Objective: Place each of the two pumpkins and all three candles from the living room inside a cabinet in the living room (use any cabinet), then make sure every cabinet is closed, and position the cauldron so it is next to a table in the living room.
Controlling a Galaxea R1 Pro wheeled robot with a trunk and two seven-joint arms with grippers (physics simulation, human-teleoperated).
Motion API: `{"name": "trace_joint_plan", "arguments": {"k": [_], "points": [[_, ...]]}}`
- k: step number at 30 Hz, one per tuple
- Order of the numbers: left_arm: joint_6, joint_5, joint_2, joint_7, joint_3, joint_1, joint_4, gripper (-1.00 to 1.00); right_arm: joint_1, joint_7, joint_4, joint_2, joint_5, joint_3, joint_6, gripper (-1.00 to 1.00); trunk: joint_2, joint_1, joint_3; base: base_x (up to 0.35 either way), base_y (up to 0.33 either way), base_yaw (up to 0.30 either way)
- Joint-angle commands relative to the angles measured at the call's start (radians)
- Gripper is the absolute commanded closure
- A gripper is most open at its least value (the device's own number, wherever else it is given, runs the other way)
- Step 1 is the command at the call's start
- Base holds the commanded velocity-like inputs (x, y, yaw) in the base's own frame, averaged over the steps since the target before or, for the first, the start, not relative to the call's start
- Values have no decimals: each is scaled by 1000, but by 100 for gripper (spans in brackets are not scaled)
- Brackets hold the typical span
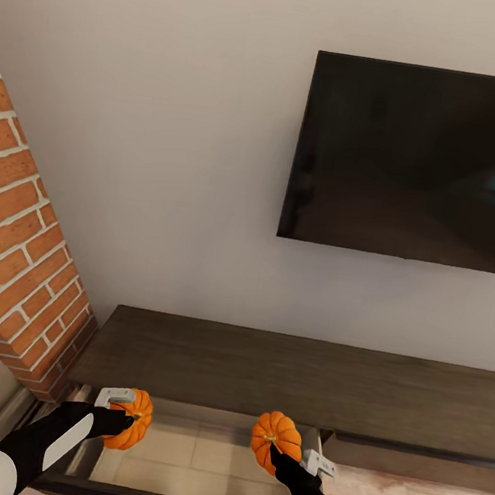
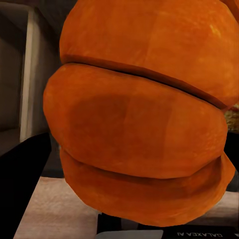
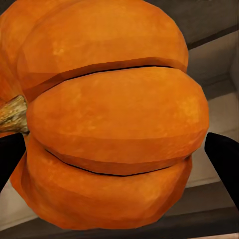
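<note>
Cabinet (image 1: 299,378): its drawer (image 1: 201,455) stands open below you. Left gripper (image 1: 121,411) is clamped on one pumpkin (image 1: 132,419), right gripper (image 1: 297,455) on the other pumpkin (image 1: 276,439), both over the drawer. Nothing stowed yet; candles, closing and cauldron remain.

Two small ribbed orange pumpkins, one (image 1: 132,419) at left, the other (image 1: 276,438) at right, hang above the long dark brown wooden cabinet's (image 1: 291,377) open pale beige drawer (image 1: 201,455).

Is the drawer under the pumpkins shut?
No, the drawer stands pulled open, its pale inside showing below both pumpkins.
</note>
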Motion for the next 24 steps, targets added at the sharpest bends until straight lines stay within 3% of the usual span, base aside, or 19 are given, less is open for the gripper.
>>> {"name": "trace_joint_plan", "arguments": {"k": [1,7,13,24], "points": [[3,9,1,11,-8,-1,-3,100,-1,2,1,-1,-11,4,-5,100,-1,0,-1,8,0,-122],[3,9,1,11,-8,-1,-3,100,-1,2,1,-1,-11,5,-5,100,-1,0,3,2,-4,-134],[3,9,2,11,-8,-1,-3,100,-1,1,1,-1,-11,4,-5,100,-1,0,3,0,-138,-15],[-2,9,1,9,-8,-1,-6,100,-1,1,2,-1,-11,5,-5,100,-1,0,3,0,-10,0]]}}
